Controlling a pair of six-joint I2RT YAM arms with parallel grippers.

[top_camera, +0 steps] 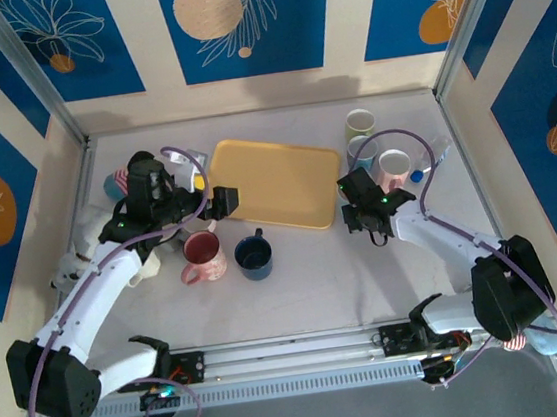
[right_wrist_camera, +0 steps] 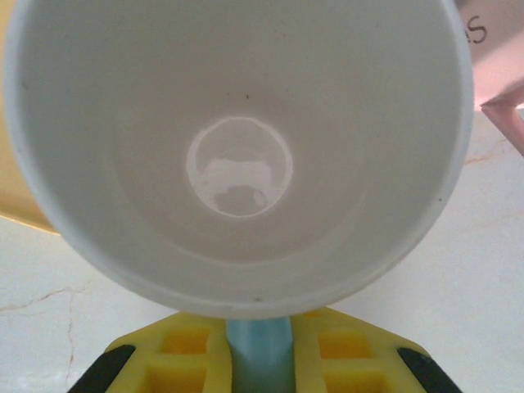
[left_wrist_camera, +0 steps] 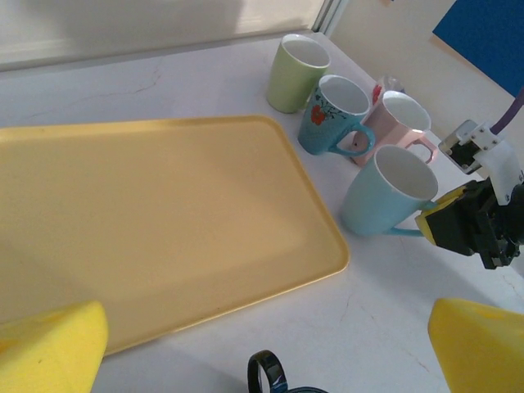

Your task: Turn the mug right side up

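Observation:
The light blue mug (left_wrist_camera: pixel 385 192) stands with its mouth up on the table, just off the yellow tray's right corner. In the right wrist view I look straight into its white inside (right_wrist_camera: pixel 239 155). My right gripper (right_wrist_camera: pixel 258 352) is shut on the mug's light blue handle (right_wrist_camera: pixel 259 348), with a yellow finger on either side; the same grip appears in the left wrist view (left_wrist_camera: pixel 471 225) and from above (top_camera: pixel 360 199). My left gripper (top_camera: pixel 220 203) hangs open at the tray's left edge, its yellow fingertips (left_wrist_camera: pixel 49 344) wide apart with nothing between them.
A yellow tray (top_camera: pixel 275 181) lies mid-table. A green mug (left_wrist_camera: pixel 296 74), a teal flowered mug (left_wrist_camera: pixel 332 115) and a pink mug (left_wrist_camera: pixel 397 127) stand upright behind the blue one. A reddish mug (top_camera: pixel 204 257) and a dark blue mug (top_camera: pixel 254 255) sit in front of the tray.

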